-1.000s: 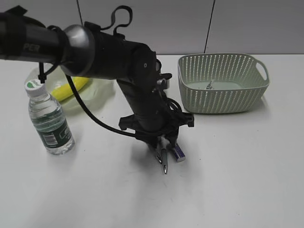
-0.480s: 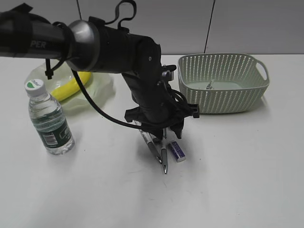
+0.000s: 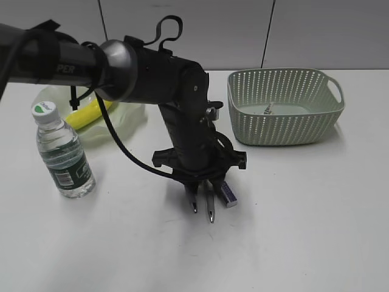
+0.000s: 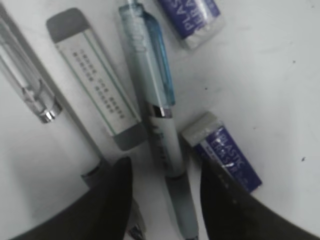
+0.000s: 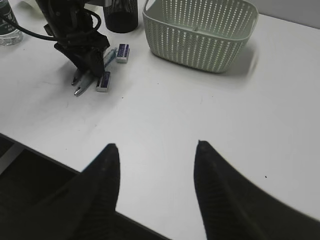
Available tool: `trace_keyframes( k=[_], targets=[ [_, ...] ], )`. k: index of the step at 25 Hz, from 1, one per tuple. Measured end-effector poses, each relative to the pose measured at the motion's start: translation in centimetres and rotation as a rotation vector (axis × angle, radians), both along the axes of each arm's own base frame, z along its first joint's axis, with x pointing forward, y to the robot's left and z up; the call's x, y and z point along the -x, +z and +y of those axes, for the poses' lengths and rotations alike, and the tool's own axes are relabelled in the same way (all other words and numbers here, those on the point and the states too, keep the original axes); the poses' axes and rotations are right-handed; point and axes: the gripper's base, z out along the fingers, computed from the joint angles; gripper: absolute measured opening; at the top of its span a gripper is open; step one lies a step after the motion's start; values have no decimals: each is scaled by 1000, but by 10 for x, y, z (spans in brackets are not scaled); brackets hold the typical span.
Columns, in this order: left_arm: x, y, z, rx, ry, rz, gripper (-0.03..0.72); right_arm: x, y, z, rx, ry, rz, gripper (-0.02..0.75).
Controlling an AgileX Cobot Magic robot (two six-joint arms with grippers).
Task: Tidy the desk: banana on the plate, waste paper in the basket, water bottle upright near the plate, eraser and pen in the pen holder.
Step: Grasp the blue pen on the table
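Exterior view: the worktop (image 3: 316,231) carries the basket (image 3: 284,104), the plate (image 3: 130,118) with the banana (image 3: 91,112), and the upright water bottle (image 3: 61,152). Left pincer (image 4: 165,192) hangs spread astride the pen (image 4: 152,107), seemingly not yet pinching. Lower squarely, keep clear of the second pen (image 4: 47,107) and the eraser (image 4: 227,157), close mid-barrel, then lift toward the pen holder (image 5: 120,14). Right pincer (image 5: 155,165) idles spread, well apart

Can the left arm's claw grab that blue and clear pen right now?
Probably yes. The left claw hangs open right over the pen, one finger on each side, and nothing covers it. An eraser lies close by, so it might get bumped.
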Motion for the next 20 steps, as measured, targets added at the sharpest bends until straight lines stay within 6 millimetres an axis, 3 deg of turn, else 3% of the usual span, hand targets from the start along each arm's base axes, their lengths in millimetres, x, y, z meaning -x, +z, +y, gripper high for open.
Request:
trace_keyframes(
  k=[15, 20],
  targets=[
    [-2, 8, 4, -7, 26, 7, 345, 0, 0, 0, -1, 0, 0, 391],
    [3, 8, -1, 0, 18, 16, 299, 0, 0, 0, 0, 1, 0, 391]
  ],
)
